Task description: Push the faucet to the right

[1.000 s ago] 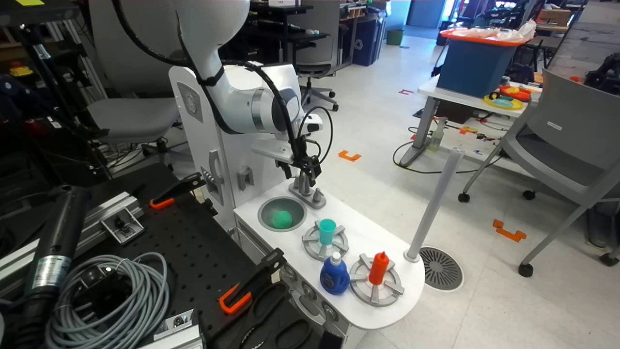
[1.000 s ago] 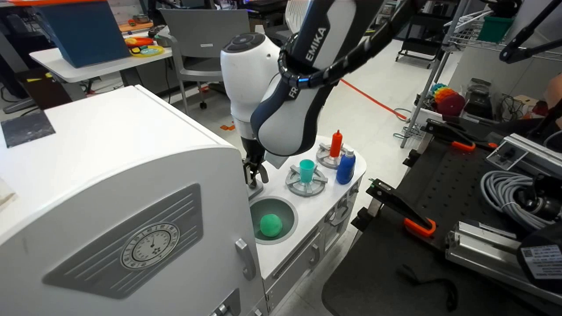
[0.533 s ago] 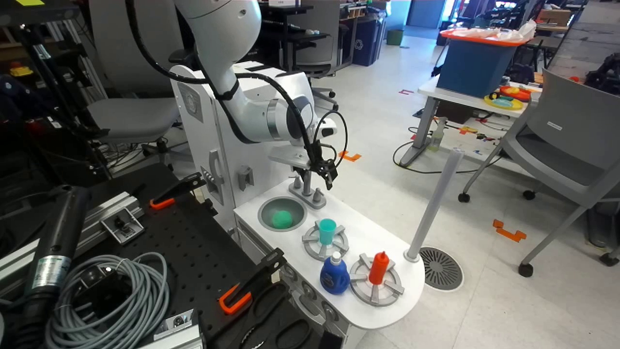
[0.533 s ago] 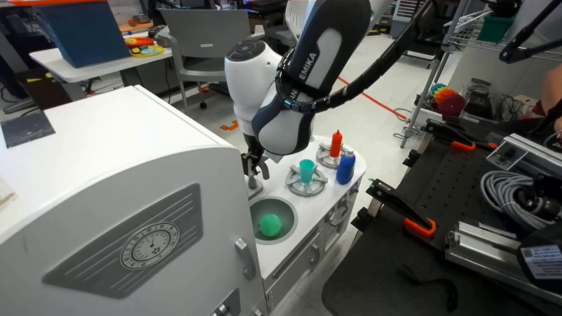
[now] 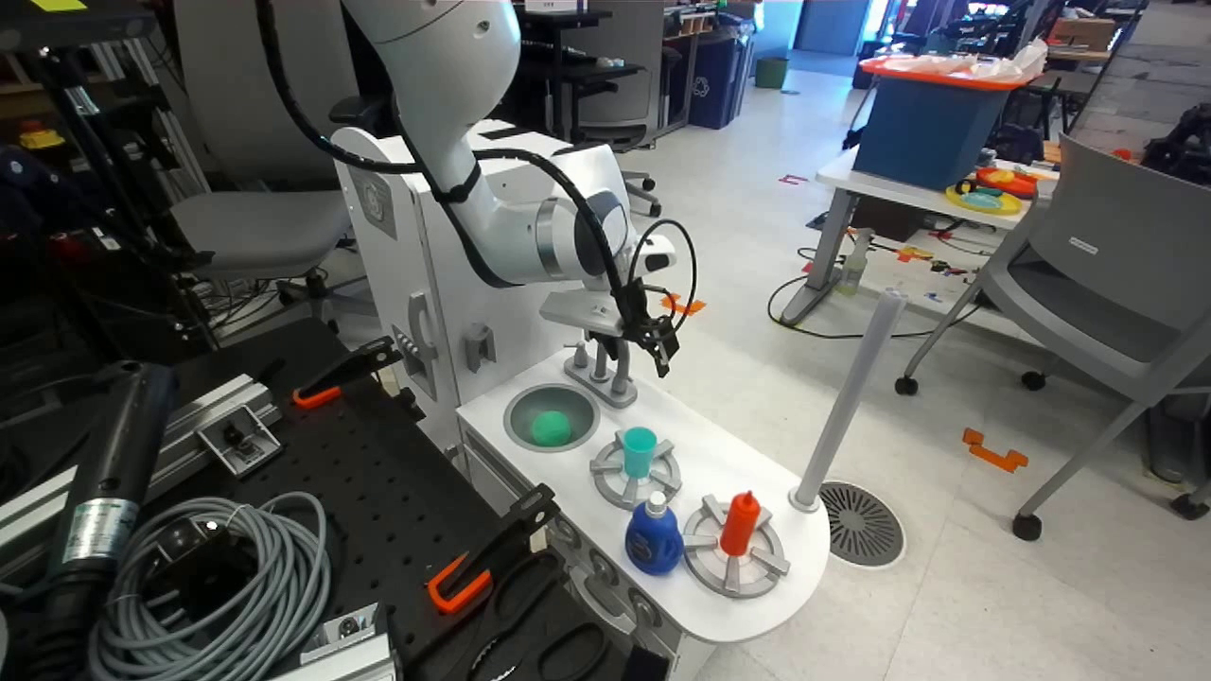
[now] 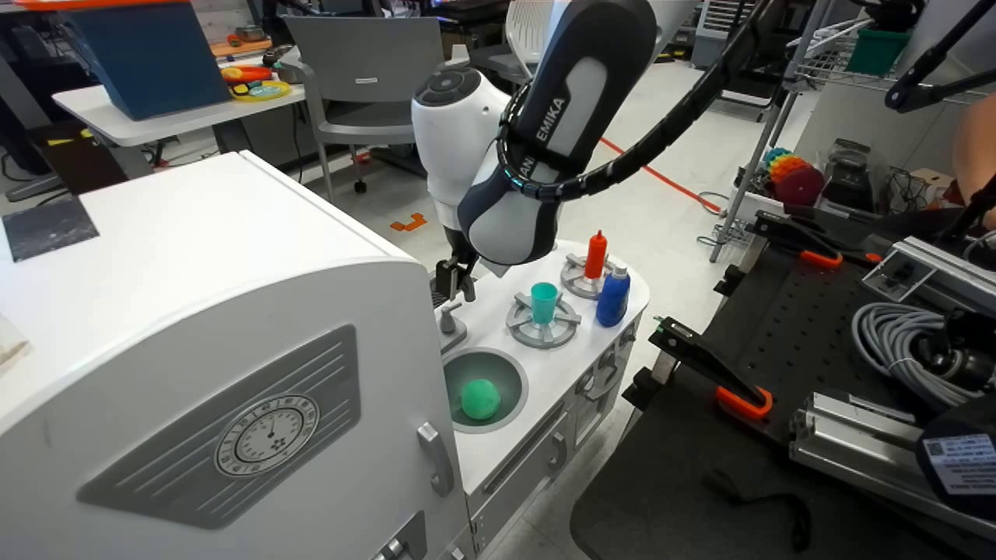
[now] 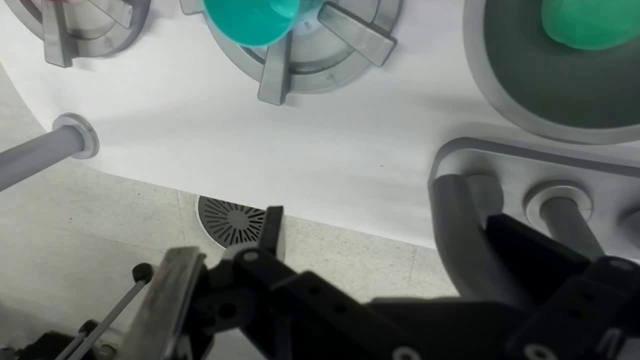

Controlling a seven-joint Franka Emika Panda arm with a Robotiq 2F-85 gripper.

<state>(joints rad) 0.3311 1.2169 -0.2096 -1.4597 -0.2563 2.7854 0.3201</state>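
The grey faucet spout stands on its grey base behind the sink basin. In an exterior view its neck lines up in front of a short knob. In the wrist view the curved spout lies between the fingers of my gripper. It is close against the right-hand finger; the other finger is well apart from it. The gripper is open and also shows in both exterior views. The top of the spout is hidden by the gripper in the wrist view. A bit of the faucet shows beside the gripper.
A green ball lies in the basin. A teal cup and a red bottle stand on burners, with a blue bottle beside them. A white cabinet rises beside the sink. A grey post stands at the counter's far end.
The arm and open gripper have moved right in an exterior view, toward the burner side. The faucet spout has swung the same way, from near its central post to over the short knob.
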